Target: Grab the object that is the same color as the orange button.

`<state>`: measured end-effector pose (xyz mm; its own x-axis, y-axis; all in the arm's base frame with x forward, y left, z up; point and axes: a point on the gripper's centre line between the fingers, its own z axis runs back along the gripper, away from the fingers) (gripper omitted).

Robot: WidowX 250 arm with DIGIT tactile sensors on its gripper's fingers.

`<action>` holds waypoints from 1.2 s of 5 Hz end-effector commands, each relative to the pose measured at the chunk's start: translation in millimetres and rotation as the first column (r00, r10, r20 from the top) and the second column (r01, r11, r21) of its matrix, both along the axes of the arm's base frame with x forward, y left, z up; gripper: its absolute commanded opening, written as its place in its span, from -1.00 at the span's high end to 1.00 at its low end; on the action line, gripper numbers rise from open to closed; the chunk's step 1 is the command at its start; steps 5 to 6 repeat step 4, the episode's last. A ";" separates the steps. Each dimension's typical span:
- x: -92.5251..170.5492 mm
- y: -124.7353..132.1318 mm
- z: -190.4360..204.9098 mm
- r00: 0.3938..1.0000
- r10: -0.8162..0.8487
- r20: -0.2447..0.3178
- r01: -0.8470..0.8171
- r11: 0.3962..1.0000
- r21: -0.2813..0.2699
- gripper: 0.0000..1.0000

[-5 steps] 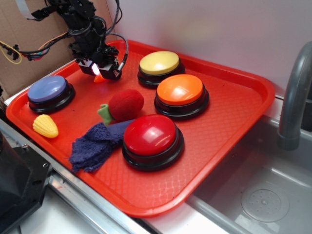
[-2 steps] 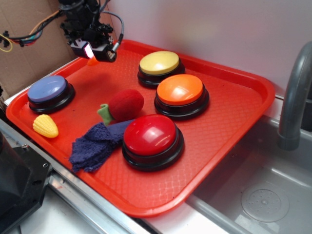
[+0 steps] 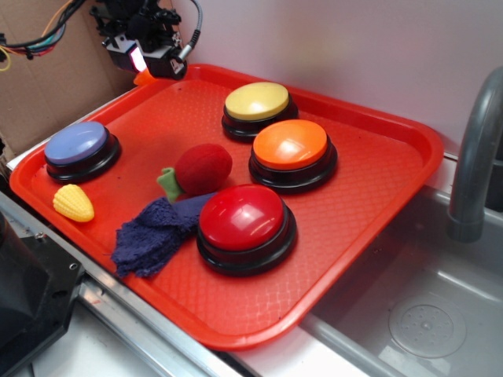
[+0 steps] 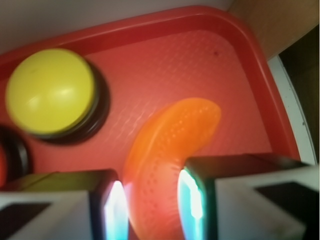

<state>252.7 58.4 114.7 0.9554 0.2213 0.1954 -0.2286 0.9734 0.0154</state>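
Observation:
A small glossy orange curved object is clamped between my two lit fingers in the wrist view, its tip pointing up and right. In the exterior view my gripper hangs above the tray's far left corner, shut on the orange object, which peeks out below the fingers, lifted off the tray. The orange button with its black base sits on the red tray, right of centre and well away from the gripper.
On the tray stand a yellow button, a red button and a blue button. A red plush strawberry, a purple cloth and a yellow toy corn lie there. A sink and grey faucet are right.
My gripper has risen and moved back-left off the tray floor toward the far left corner, carrying the orange object up with it.

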 end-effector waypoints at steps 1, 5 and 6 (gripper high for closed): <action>-20.0 -24.4 27.5 0.998 -0.053 -0.040 0.052 0.998 -0.037 1.00; -35.1 -29.6 27.4 0.997 -0.047 -0.058 0.042 0.996 -0.082 1.00; -35.1 -29.6 27.4 0.997 -0.047 -0.058 0.042 0.996 -0.082 1.00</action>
